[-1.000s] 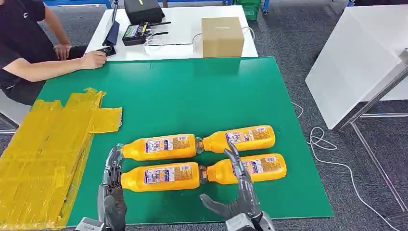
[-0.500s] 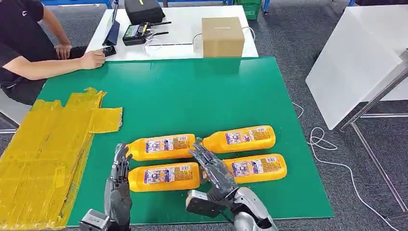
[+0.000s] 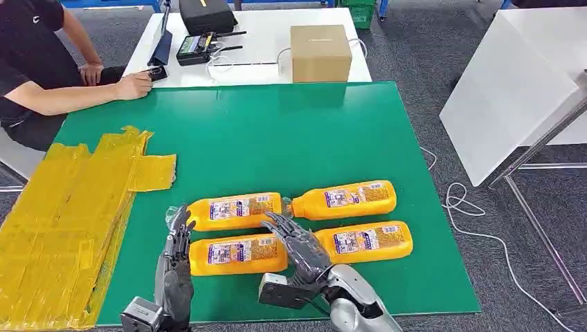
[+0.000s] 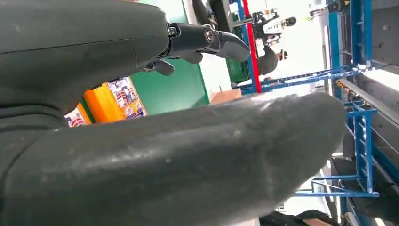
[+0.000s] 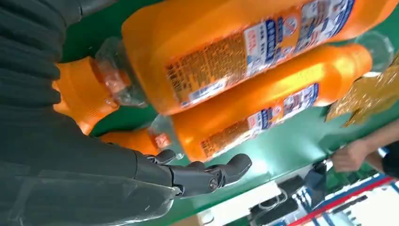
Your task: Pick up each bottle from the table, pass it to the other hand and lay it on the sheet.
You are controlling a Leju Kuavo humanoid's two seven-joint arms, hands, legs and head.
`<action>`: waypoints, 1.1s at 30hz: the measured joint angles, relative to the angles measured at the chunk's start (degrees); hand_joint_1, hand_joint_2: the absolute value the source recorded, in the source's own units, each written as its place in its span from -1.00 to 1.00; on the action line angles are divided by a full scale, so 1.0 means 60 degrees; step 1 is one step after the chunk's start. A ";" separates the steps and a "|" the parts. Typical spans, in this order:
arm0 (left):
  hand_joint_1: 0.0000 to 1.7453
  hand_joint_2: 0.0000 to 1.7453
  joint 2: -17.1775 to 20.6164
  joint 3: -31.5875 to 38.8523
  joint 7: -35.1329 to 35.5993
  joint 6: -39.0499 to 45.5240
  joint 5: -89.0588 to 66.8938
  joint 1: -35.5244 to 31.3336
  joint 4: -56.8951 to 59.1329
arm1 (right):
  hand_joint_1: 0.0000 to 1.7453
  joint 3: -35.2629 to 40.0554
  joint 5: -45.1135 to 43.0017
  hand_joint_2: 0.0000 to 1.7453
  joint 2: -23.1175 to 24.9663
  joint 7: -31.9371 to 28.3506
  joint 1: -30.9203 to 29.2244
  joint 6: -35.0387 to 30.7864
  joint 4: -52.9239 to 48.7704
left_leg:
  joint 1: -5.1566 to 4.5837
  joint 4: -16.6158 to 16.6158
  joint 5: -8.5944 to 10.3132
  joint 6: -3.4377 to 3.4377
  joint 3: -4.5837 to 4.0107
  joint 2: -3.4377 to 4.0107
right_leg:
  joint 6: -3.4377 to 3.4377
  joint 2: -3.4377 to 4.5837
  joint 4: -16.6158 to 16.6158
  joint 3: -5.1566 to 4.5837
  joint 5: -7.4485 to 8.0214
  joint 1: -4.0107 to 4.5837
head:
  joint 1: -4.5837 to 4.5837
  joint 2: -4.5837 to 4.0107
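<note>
Four orange bottles lie in two rows on the green table [image 3: 291,138]. In the near row are the near-left bottle [image 3: 235,254] and the near-right bottle [image 3: 367,241]; behind them lie the far-left bottle [image 3: 232,211] and the far-right bottle [image 3: 346,199]. My right hand [image 3: 296,250] hovers palm-down, fingers spread, over the near-left bottle's base and the near-right bottle's neck, gripping nothing. My left hand [image 3: 174,263] stands with fingers straight at the near-left bottle's cap end. The yellow sheet [image 3: 62,214] lies at the table's left. The right wrist view shows the right hand's fingers [image 5: 207,176] stretched beside the bottles [image 5: 226,52].
A person sits at the far left, a hand [image 3: 135,85] on the table's far edge. A cardboard box [image 3: 319,52] and electronics [image 3: 201,43] stand on a white table behind. Another white table [image 3: 512,83] is at the right, with cables [image 3: 460,200] on the floor.
My right hand has turned palm-down and swung left from the near-right bottle to over the near-left bottle's base. My left hand has edged forward and right along the bottles' cap ends.
</note>
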 measured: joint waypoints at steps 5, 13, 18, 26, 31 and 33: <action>-1.00 -1.00 0.0000 0.0025 0.0000 -0.0120 0.0000 -0.0003 0.0015 | -1.00 0.0495 -0.0135 1.00 0.0000 0.0262 -0.0324 0.0382 0.0077 | 0.0001 0.0000 0.0000 0.0000 0.0001 0.0001 | 0.0000 0.0000 0.0000 0.0000 0.0000 0.0000 | 0.0000 0.0000; -1.00 -1.00 0.0000 0.0077 0.0000 -0.0226 -0.0022 -0.0013 0.0022 | -1.00 0.0936 -0.0178 1.00 0.0058 0.0514 -0.0732 0.0502 0.0394 | 0.0001 0.0000 0.0001 -0.0001 0.0001 0.0001 | 0.0000 0.0000 0.0002 -0.0001 0.0000 0.0001 | 0.0000 0.0000; -1.00 -1.00 0.0000 0.0076 0.0000 -0.0226 -0.0029 -0.0013 0.0022 | -1.00 0.0975 -0.0189 1.00 0.0069 0.0535 -0.0767 0.0506 0.0433 | 0.0001 0.0000 0.0001 -0.0001 0.0001 0.0001 | 0.0000 0.0000 0.0002 0.0000 0.0000 0.0001 | 0.0000 0.0000; -1.00 -1.00 0.0000 0.0076 0.0084 -0.0335 -0.0026 -0.0131 0.0095 | -1.00 0.2036 -0.0306 1.00 0.0328 0.1326 -0.2140 0.0936 0.2188 | 0.0000 0.0002 0.0002 -0.0001 0.0004 0.0003 | 0.0000 0.0001 0.0003 0.0000 0.0001 0.0000 | -0.0004 0.0000; -1.00 -1.00 0.0000 0.0069 0.0087 -0.0346 0.0044 -0.0211 0.0138 | -1.00 0.2370 -0.0306 1.00 0.0510 0.1384 -0.2601 0.1259 0.2891 | 0.0001 0.0001 0.0002 -0.0001 0.0007 0.0006 | 0.0000 0.0002 0.0003 0.0001 0.0001 0.0001 | 0.0000 0.0000; -1.00 -1.00 0.0000 0.0062 0.0091 -0.0394 0.0058 -0.0282 0.0186 | 0.18 0.2597 -0.0309 1.00 0.0612 0.1384 -0.2798 0.1508 0.3279 | 0.0001 0.0001 0.0002 -0.0002 0.0009 0.0006 | 0.0000 0.0002 0.0003 0.0001 0.0001 0.0001 | 0.0000 0.0000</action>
